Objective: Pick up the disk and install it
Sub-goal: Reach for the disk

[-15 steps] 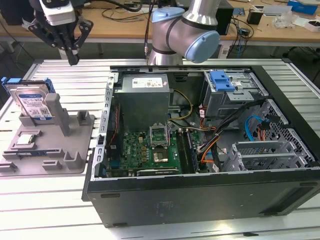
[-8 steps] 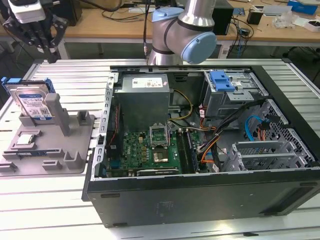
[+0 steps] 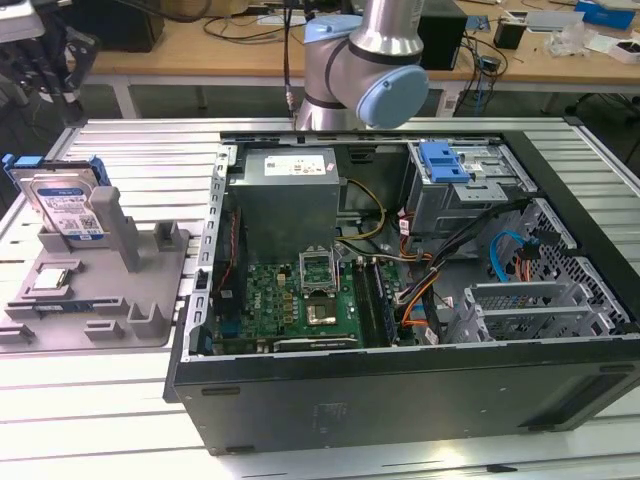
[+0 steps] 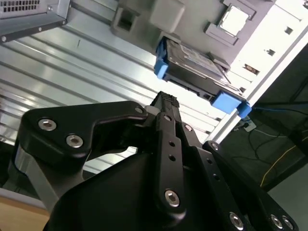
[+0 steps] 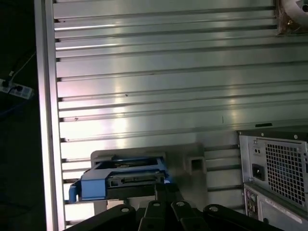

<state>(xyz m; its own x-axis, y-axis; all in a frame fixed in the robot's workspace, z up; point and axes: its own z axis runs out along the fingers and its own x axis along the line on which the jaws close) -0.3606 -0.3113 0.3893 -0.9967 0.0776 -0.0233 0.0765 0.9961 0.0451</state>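
In the exterior view the arm (image 3: 370, 60) rises at the far edge of the slatted surface (image 3: 140, 150). The second wrist view shows the pincer (image 4: 166, 102) closed to a narrow tip, holding nothing, aimed at the disk (image 4: 192, 65) and apart from it. The exterior view alone shows the disk's (image 3: 65, 205) label; it stands on edge in a grey holder (image 3: 130, 270) at the exterior view's left, long axis roughly upright, beside the open computer case (image 3: 400, 390).

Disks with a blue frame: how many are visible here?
1. The disk stands on edge in the grey holder at the exterior view's left, outside the computer case. Others may be hidden inside the case's drive cage.
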